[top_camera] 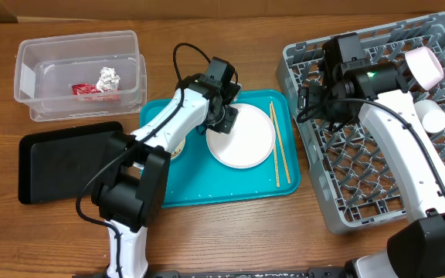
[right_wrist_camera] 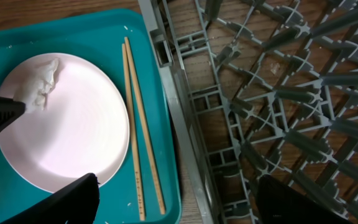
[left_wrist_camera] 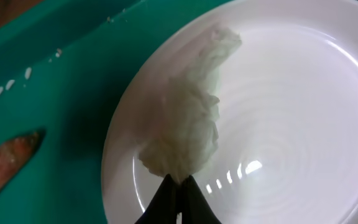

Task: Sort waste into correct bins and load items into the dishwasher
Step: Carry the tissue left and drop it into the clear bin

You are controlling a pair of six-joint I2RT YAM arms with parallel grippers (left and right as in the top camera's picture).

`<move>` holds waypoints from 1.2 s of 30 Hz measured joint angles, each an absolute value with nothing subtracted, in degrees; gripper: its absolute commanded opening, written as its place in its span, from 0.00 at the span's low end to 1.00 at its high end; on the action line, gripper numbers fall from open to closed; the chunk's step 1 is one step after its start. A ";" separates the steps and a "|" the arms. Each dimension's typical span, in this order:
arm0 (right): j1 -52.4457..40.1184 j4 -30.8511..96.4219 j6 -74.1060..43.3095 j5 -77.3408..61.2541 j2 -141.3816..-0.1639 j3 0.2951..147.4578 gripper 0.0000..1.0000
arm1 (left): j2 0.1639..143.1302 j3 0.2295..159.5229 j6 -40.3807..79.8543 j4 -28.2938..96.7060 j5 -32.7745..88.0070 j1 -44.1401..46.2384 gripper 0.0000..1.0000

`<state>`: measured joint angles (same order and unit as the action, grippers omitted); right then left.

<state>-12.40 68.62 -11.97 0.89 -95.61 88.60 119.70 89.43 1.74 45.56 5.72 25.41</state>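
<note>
- Overhead: my left claw (top_camera: pixel 224 122) is at the left edge of the white plate (top_camera: pixel 247 145) on the teal tray (top_camera: pixel 207 189). The chopsticks (top_camera: pixel 279 147) lie just beside the plate.
- Left wrist: that claw is clenched on a white crumpled wad (left_wrist_camera: pixel 188 118) lying on the plate.
- Right wrist: my right claw (right_wrist_camera: pixel 179 205) hangs released and empty above the near edge of the grey rack (right_wrist_camera: pixel 278 93).

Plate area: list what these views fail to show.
Overhead: the left arm covers the left tool and the white lump on the plate.
Left wrist: the frame edge cuts off the orange piece; whether the shut left tool pinches the lump is unclear.
Right wrist: the bottom edge crops the right tool.
</note>
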 measured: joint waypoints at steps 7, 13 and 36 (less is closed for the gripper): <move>-12.40 68.58 -11.97 1.06 -95.61 88.60 0.84 | 119.00 102.89 3.62 57.36 1.30 21.96 0.04; -12.40 68.60 -11.97 1.80 -95.61 88.60 0.84 | 112.95 109.56 5.08 57.95 -4.16 10.76 0.04; -12.56 66.24 -11.75 0.21 -95.61 88.60 0.81 | 113.93 110.74 13.61 67.81 -3.62 -8.62 0.62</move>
<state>-12.56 66.24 -11.75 0.21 -95.61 88.60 113.93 110.74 13.61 67.81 -3.62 -8.62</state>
